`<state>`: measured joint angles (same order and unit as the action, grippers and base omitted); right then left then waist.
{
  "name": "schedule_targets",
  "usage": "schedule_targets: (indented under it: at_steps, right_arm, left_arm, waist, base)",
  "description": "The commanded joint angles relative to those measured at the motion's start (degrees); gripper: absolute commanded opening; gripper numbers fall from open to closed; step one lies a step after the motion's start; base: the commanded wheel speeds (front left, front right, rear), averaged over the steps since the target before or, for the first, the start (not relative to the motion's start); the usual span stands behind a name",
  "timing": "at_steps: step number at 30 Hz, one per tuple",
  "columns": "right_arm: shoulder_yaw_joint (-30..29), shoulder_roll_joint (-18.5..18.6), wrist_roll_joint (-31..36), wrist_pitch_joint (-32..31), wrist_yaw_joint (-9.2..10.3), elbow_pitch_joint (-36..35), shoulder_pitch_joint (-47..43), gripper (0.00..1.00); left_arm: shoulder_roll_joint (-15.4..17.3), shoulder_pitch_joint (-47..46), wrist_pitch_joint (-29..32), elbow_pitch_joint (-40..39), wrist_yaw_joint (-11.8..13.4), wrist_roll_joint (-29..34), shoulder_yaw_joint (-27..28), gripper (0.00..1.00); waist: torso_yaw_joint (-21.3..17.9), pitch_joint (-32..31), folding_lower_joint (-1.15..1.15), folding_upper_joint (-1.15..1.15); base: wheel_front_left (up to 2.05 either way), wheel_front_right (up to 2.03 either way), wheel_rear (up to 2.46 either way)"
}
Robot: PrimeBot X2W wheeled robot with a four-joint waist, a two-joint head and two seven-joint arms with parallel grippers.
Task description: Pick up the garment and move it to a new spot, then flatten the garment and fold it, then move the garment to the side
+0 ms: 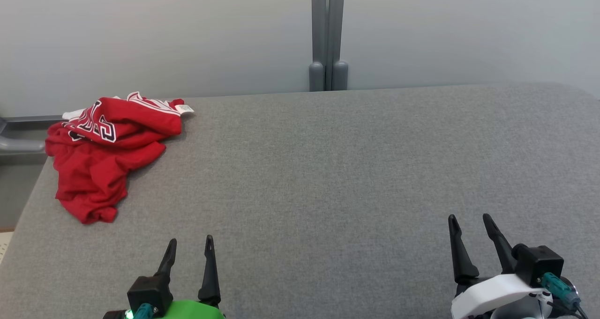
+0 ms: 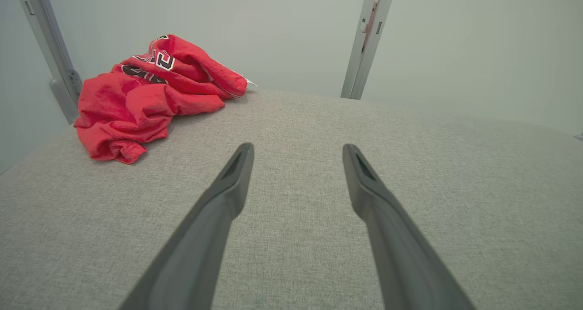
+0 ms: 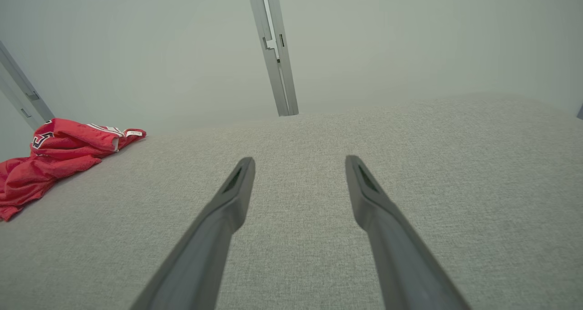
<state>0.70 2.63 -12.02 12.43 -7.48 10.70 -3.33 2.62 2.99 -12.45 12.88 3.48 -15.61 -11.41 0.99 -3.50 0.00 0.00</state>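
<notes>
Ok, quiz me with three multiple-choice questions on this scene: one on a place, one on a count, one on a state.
1. Where on the grey fabric-covered surface does the crumpled red jersey garment lie? A centre; B far left corner; C near right.
2. How many garments lie there? A three; B two; C one.
3. The left gripper and right gripper are: A both open, empty; B both shut; C holding cloth.
Answers: B, it sits by the far left edge; C, a single red heap; A, both stand spread over bare fabric.

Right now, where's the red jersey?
In the head view the crumpled red jersey lies at the far-left corner of the grey table, well ahead of the left gripper.
</notes>
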Motion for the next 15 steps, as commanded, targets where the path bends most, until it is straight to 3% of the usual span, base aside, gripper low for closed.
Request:
schedule_targets:
  at_steps: [1,15]
  right_arm:
    - [0.1,0.3,1.5,0.6,-0.02,-0.1,-0.7,1.0]
    - [0.0,0.3,7.8,2.1,-0.01,-0.6,-1.5,1.0]
  left_arm:
    - [0.4,0.7,-0.6,-0.2,0.4,1.5,-0.2,1.0]
    - [0.4,2.1,-2.0,0.2,1.8,6.3,-0.4,1.0]
  waist:
    - [0.0,-0.1,0.0,0.0]
    - [-0.1,-0.4,0.0,0.0]
  base:
    - [0.0,0.0,0.0]
    - [0.0,0.0,0.0]
